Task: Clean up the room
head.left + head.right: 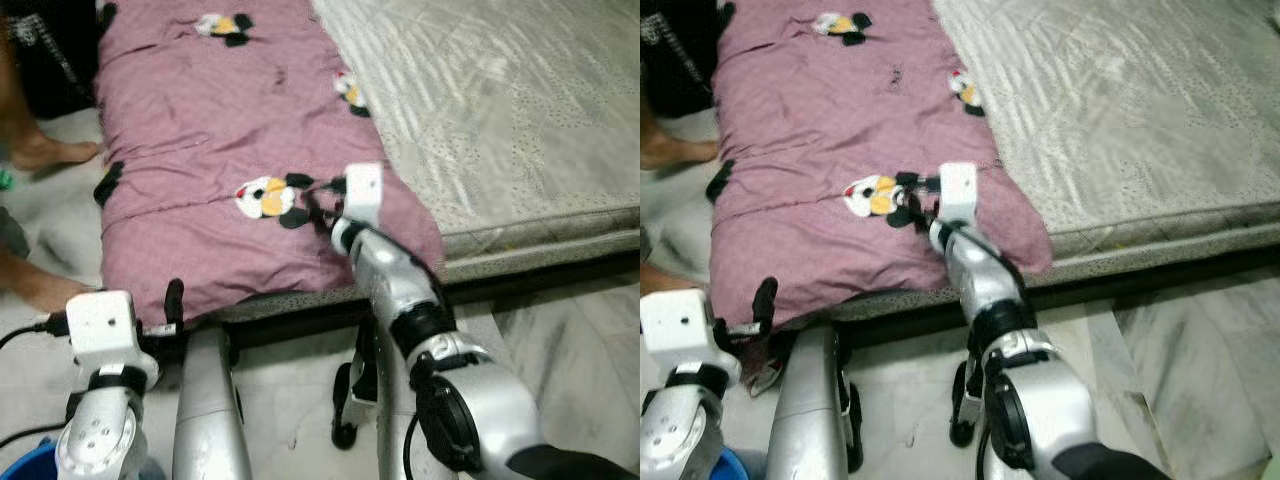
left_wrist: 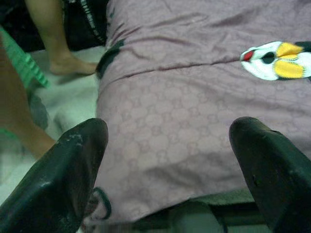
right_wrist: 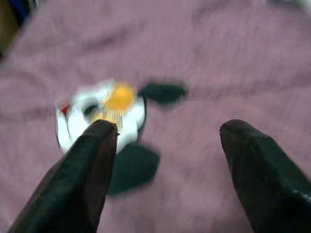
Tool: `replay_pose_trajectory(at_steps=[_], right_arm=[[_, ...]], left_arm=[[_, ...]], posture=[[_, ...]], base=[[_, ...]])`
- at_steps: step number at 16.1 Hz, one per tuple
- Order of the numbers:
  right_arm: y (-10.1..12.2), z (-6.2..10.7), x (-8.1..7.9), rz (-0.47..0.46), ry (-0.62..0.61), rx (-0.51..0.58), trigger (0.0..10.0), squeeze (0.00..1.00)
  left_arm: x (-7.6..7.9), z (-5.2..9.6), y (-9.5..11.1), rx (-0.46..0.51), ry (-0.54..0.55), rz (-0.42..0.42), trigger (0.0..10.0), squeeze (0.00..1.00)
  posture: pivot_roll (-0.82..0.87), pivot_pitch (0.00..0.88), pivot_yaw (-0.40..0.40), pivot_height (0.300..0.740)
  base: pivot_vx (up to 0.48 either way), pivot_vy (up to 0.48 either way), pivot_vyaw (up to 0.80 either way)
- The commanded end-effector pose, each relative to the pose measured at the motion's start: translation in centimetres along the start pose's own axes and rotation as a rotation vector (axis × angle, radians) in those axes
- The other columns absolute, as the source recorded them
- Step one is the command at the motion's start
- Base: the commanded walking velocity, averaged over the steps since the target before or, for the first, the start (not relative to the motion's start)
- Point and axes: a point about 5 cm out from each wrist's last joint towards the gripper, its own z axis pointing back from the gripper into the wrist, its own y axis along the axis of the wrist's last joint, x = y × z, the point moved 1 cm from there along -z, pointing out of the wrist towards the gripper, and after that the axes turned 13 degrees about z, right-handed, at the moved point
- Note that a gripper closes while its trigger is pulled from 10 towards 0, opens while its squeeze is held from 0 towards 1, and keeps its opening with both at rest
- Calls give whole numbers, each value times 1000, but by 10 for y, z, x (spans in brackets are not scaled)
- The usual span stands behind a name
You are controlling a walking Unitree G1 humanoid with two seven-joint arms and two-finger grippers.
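Blanket [image 1: 210,130] lies folded along the bed's [image 1: 520,130] left side, near end drooping over the edge, so I'd pinch a fold, not flat cloth, and lift both corners evenly. Right gripper [image 3: 165,160] is spread wide, holding nothing, just right of the penguin print [image 3: 99,114]. Left gripper [image 2: 170,160] is likewise agape and empty, aimed at the near hem.

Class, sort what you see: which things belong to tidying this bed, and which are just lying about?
Job in hand:
purple blanket
right gripper, open over it
left gripper, open at its edge
mattress

Lying about:
blue bucket
person's foot
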Motion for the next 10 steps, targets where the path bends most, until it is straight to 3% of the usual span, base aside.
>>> replay_pose_trajectory(at_steps=[1, 2, 4, 5, 6, 9, 10], right_arm=[[-15, -1, -36, -60, 68, -81, 10000, 1000], [-35, 4, -35, -103, 36, -176, 10000, 1000], [-75, 18, -14, -214, -95, -344, 10000, 1000], [-77, 19, -10, -224, -111, -352, 10000, 1000], [-79, 21, 3, -227, -153, -350, 10000, 1000], [-65, 19, 32, -240, -215, -277, 10000, 1000], [-64, 19, 34, -240, -219, -274, 10000, 1000]], left_arm=[[0, 3, 2, -5, 5, -11, 10000, 0], [0, 3, 3, -5, 3, -12, 10000, 0], [0, 1, 3, -9, -2, -19, 10000, 0], [0, 0, 3, -11, -5, -20, 10000, 0], [1, -2, 2, -17, -13, -21, 10000, 0], [6, -11, 2, -8, -33, -17, 10000, 0], [6, -12, 3, -7, -34, -16, 10000, 0]], posture=[[246, 303, -67, 556], [248, 303, -66, 556], [237, 304, -54, 556], [232, 302, -50, 556], [224, 298, -46, 556], [198, 266, -42, 556], [198, 266, -42, 556]], base=[[0, 0, 0], [0, 0, 0], [0, 0, 0], [0, 0, 0], [0, 0, 0], [0, 0, 0], [0, 0, 0]])
